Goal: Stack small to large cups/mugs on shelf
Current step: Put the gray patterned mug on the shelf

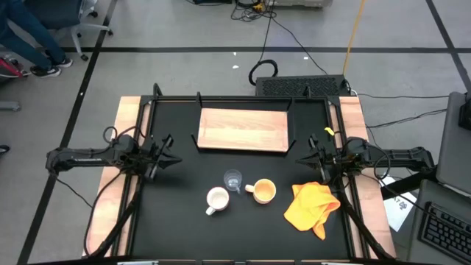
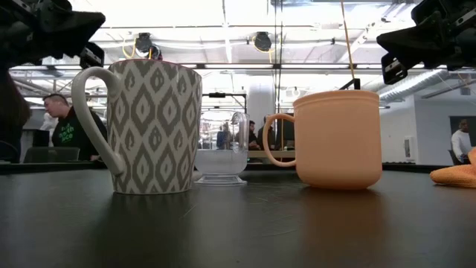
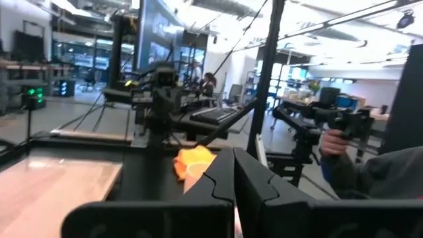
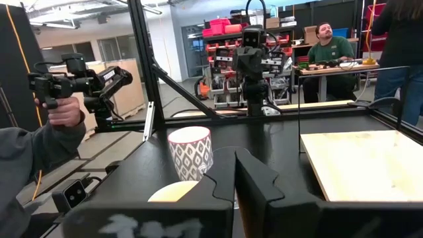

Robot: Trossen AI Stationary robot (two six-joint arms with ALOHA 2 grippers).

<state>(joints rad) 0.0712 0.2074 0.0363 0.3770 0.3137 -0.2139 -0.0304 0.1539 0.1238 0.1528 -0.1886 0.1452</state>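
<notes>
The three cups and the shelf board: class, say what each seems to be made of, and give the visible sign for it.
White patterned mug: likely glazed ceramic, with a smooth, thick wall and printed grey motif. Orange mug: matte, perhaps plastic or unglazed ceramic; no shine shows. Small cup: clear glass or clear plastic, since the room shows through it. Shelf: light wood, with visible grain, and thin black metal-looking brackets.
</notes>
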